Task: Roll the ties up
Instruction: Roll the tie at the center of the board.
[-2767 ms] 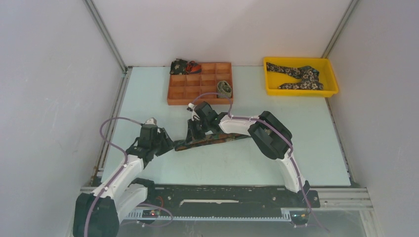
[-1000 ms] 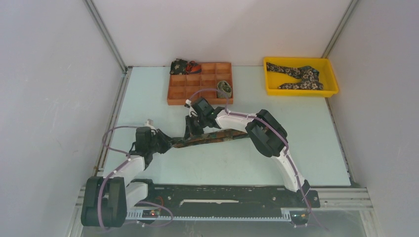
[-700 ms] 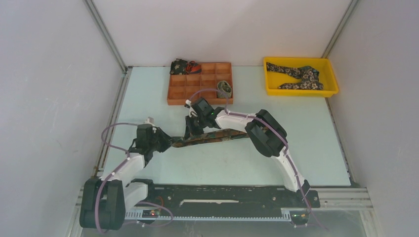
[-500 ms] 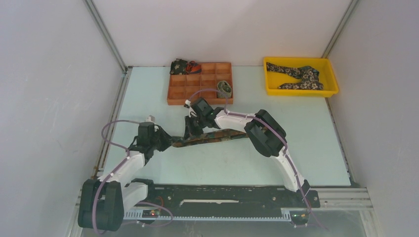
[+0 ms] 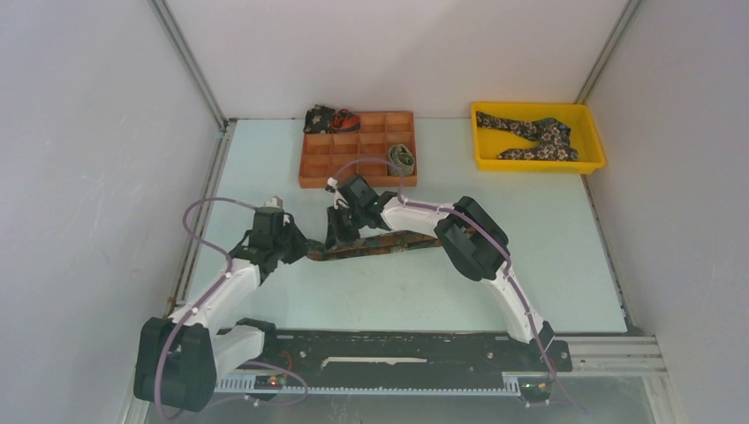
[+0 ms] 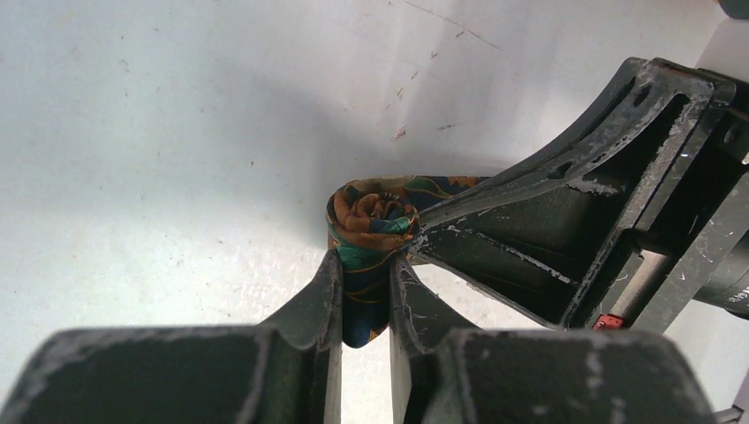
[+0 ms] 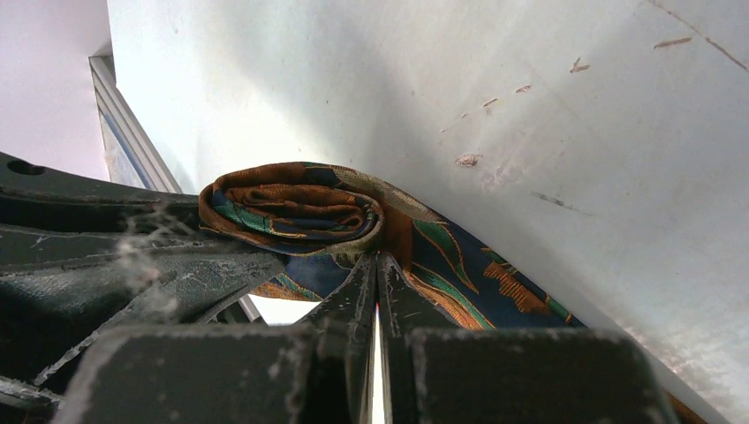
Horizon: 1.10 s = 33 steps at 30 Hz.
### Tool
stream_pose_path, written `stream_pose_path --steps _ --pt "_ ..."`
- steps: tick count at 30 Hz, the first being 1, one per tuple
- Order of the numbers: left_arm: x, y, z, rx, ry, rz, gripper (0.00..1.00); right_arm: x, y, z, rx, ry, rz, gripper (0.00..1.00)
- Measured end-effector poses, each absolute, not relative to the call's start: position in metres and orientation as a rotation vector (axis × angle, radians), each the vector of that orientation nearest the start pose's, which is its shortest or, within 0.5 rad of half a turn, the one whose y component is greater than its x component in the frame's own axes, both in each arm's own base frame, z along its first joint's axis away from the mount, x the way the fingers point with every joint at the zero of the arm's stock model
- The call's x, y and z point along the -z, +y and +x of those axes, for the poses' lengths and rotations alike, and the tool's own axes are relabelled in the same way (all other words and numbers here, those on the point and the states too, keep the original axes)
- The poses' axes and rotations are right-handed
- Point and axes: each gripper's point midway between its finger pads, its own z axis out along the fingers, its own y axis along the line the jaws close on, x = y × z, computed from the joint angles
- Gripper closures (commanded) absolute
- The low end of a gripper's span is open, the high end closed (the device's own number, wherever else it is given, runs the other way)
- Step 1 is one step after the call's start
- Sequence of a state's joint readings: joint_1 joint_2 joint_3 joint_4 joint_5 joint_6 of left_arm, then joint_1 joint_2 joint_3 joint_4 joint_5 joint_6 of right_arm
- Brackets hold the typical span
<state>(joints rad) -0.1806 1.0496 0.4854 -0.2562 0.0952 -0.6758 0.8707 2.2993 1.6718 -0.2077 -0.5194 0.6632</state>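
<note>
A dark tie (image 5: 380,244) with a rust and green pattern lies across the middle of the table. Its left end is wound into a small coil (image 6: 375,212). My left gripper (image 6: 364,258) is shut on that coil from the side, seen from above as the left gripper (image 5: 303,252) at the tie's left tip. My right gripper (image 7: 378,258) is shut, its closed tips pressed against the tie right beside the coil (image 7: 291,205). The unrolled tie (image 7: 477,287) runs off to the right. From above, the right gripper (image 5: 339,238) stands over the tie close to the left one.
An orange compartment box (image 5: 320,166) stands at the back with an olive rolled tie (image 5: 402,159) in one cell and a dark bundle (image 5: 327,118) at its far left corner. A yellow tray (image 5: 481,157) at the back right holds a floral tie (image 5: 534,134).
My left arm has swung forward and slightly right, and has shut on the rolled end. The right arm has crept a little to the left along the tie.
</note>
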Motion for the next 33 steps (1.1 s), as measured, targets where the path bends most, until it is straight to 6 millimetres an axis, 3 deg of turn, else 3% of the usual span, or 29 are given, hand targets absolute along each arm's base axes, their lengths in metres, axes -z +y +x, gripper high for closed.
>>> stream_pose_path --steps 15,33 --pt "-0.06 -0.102 0.259 0.34 2.502 -0.407 1.0 -0.027 0.499 0.261 -1.235 2.661 -0.581 0.97" --pt "-0.053 -0.111 0.262 0.17 2.604 -0.303 1.0 -0.019 0.495 0.257 -1.251 2.666 -0.586 0.97"
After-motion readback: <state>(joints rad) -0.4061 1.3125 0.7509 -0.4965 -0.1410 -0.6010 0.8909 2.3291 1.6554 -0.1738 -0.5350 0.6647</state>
